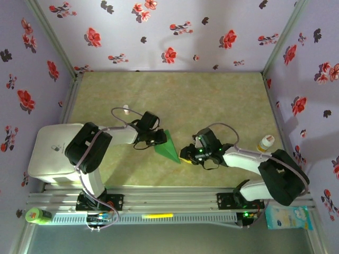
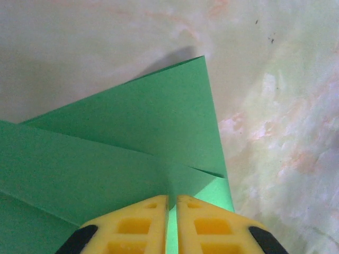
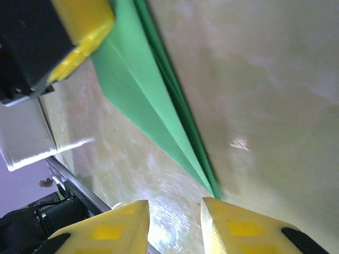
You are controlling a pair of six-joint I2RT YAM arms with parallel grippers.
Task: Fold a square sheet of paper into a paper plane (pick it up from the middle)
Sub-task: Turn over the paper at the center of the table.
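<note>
Near the table's (image 1: 212, 100) front edge, between the two arms — one green paper (image 1: 169, 148), folded to a narrow pointed wedge with layered flaps, lying on the marbled surface.

Left gripper (image 2: 172, 198): yellow fingers pressed nearly together on the wider end of the paper, with a sliver of green showing in the slit between them. Judged an anchoring pinch, placed there to stop the folded layers springing apart or the piece sliding while the other arm works.

Right gripper (image 3: 175, 203): jaws standing apart with nothing between them, set just short of the paper's pointed tip, which aims toward the gap. Judged a ready position for taking or pressing the tip along the crease — not yet in contact.

Condition of the paper: creases look sharp, and the flaps stack along one long edge.

Step in hand, by judgement: a late fold of the plane, with the paper pinned at one end and approached at the other.
</note>
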